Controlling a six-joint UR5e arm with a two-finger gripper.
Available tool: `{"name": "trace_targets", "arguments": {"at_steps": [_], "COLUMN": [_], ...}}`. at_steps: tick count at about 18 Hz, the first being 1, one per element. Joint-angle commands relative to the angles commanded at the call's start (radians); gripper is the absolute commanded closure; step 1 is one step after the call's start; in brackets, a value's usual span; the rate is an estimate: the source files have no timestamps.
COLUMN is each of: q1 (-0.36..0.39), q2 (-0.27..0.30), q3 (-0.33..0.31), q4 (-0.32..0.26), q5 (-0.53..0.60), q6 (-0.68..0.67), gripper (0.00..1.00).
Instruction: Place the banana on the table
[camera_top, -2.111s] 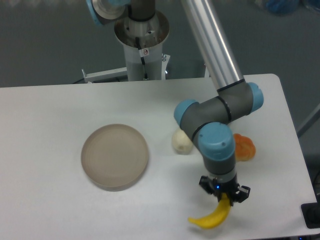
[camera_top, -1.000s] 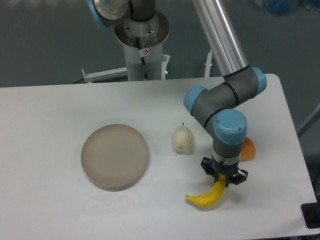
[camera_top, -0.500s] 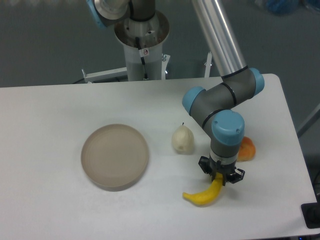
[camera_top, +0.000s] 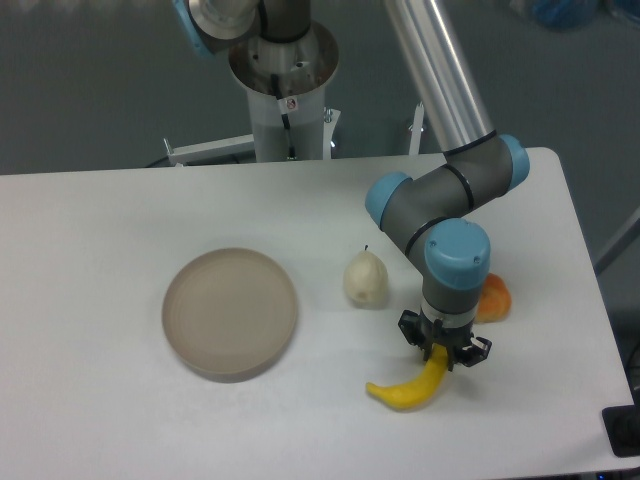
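My claw (camera_top: 443, 358) was clamped on one end of the banana (camera_top: 409, 388), which hung low over the bench (camera_top: 100, 400), perhaps touching it already, near the pear (camera_top: 365, 279), with only the release left

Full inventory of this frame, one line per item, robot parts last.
banana: 1, bright yellow, near the front edge right of centre, upper end between the gripper fingers.
pear-shaped fruit: 1, pale cream, mid-table, right of the plate.
orange fruit: 1, orange, right side, partly hidden behind the arm's wrist.
plate: 1, round, beige, left of centre, nothing on it.
table: 1, white, rounded corners, carries all of the above.
metal frame: 1, white, behind the table's far edge beside the robot base.
arm: 1, grey with blue joint caps and a silver tube, reaching in from the back.
gripper: 1, black, two fingers, pointing down, shut on the banana.
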Motion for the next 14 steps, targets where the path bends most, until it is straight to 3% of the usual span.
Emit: {"name": "trace_targets", "arguments": {"at_steps": [5, 9, 11, 14], "q1": [0.028, 0.034, 0.037, 0.061], "q2": [0.034, 0.043, 0.054, 0.080], "q3": [0.054, 0.138, 0.170, 0.166], "q4": [0.002, 0.003, 0.000, -0.009], "q5": [0.008, -0.002, 0.005, 0.005], "q6": [0.015, 0.021, 0.101, 0.273], "gripper": [0.00, 0.00, 0.00, 0.00]}}
